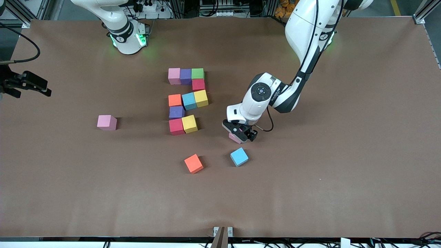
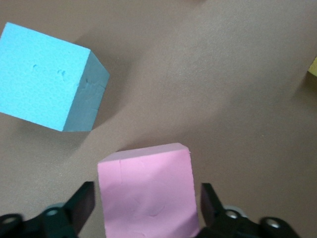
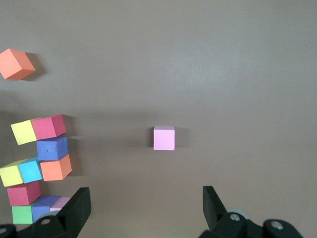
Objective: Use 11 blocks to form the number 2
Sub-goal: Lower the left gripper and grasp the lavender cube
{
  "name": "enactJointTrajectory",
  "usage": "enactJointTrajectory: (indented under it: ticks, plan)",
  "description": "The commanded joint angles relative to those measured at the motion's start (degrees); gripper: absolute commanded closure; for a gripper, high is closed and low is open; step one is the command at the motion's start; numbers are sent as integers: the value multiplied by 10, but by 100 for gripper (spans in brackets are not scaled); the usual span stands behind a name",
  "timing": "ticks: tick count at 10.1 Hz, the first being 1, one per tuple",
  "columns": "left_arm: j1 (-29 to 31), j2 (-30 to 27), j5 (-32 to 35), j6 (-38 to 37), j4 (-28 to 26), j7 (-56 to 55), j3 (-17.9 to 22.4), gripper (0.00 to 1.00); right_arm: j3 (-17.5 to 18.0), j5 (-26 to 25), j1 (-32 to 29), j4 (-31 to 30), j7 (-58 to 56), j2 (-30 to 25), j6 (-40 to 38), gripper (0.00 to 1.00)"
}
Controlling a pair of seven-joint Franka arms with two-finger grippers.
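The partial number 2 point(image 1: 186, 100) lies mid-table, built of several blocks, from a pink, purple and green top row to a red point(image 1: 176, 126) and yellow point(image 1: 189, 123) pair nearest the front camera. My left gripper point(image 1: 240, 135) is down at the table beside that pair, toward the left arm's end. Its fingers point(image 2: 84, 203) stand open on either side of a pink block point(image 2: 146, 191), with thin gaps showing. My right gripper point(image 3: 146, 191) waits open and empty, high over the table, looking down on another loose pink block point(image 3: 163, 138).
A light blue block point(image 1: 239, 156) and an orange block point(image 1: 193, 163) lie loose, nearer the front camera than my left gripper. The second pink block point(image 1: 106, 122) sits alone toward the right arm's end. Brown table point(image 1: 310, 193) stretches wide around them.
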Motion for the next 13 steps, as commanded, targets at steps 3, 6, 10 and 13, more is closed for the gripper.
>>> enactJointTrajectory:
  ticks: [3, 6, 10, 13]
  plan:
    - [-7, 2, 16, 6, 12, -7, 1, 85, 1, -7, -3, 14, 9, 6, -8, 0]
    - [-10, -8, 32, 1, 30, 22, -3, 100, 0, -8, -3, 14, 10, 6, -8, 0]
    - [-25, -3, 75, 1, 62, 156, -23, 100, -2, -8, -39, 15, 2, 3, -12, 0]
    - [-25, 15, 86, 1, 80, 280, -45, 100, -2, -11, -43, 15, 3, 6, 10, 0]
